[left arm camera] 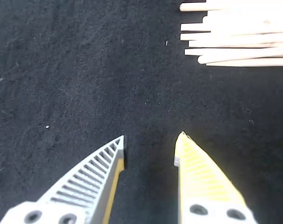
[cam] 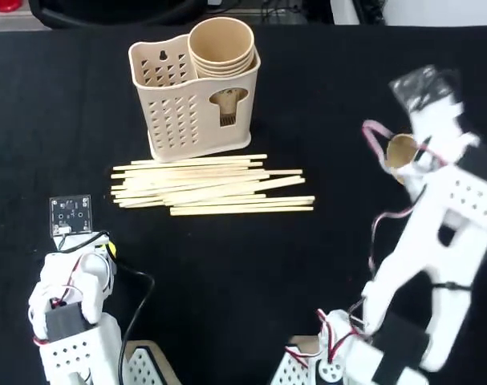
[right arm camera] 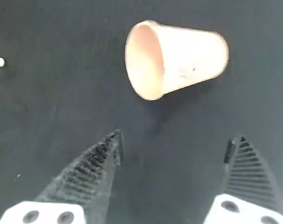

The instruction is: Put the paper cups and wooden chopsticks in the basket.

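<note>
While the right gripper [right arm camera: 177, 137] hangs with jaws spread over the fallen paper cup [right arm camera: 178, 58], at the right of the high view, a sound grasp would straddle the cup's wall near the rim. At upper centre the basket [cam: 191, 120] holds stacked cups [cam: 221, 44]. The chopsticks [cam: 211, 188] are heaped below it. The left gripper [left arm camera: 152, 136] is only partly open.

matte black table [cam: 251, 273]

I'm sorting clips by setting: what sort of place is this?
Likely a robot test bench: a white arm over a black table, with a basket and chopsticks as props.
</note>
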